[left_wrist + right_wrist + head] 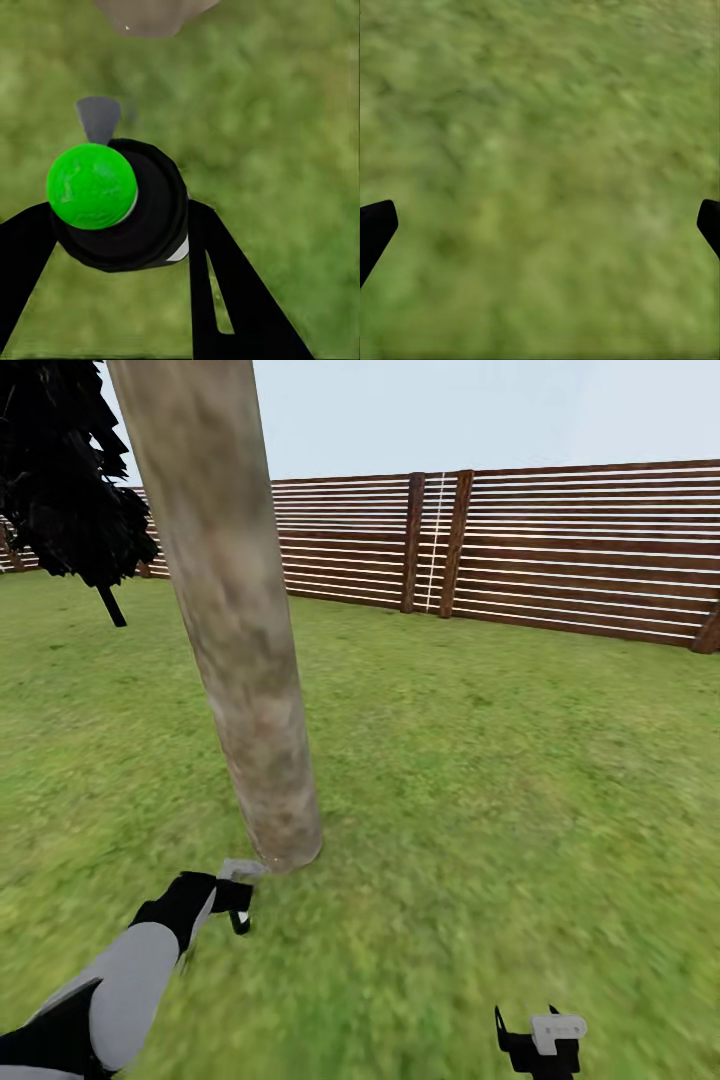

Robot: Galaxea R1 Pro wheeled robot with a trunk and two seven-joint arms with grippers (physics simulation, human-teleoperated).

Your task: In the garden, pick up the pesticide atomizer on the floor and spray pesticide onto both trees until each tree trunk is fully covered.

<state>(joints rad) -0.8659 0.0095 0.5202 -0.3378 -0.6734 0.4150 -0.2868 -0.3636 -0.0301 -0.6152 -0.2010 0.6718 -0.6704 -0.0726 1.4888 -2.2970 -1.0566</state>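
Far side: brown horizontal-slat fence (560, 550) runs across the scene — two darker upright posts (412, 542) close together near its middle, pale strip between them. Pale blue-grey sky (480, 410) above. Far left — a thin dark leaning stem (112, 606) stands apart.

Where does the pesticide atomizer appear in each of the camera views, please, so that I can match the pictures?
Head view: the pesticide atomizer is lower left, in the left pincer, just short of the tree trunk base.
Left wrist view: centre left, black body with green top, between the fingers.
Right wrist view: grass between the open right pincer's tips; no atomizer here.
Shared landmark: the trunk base, and the grass.
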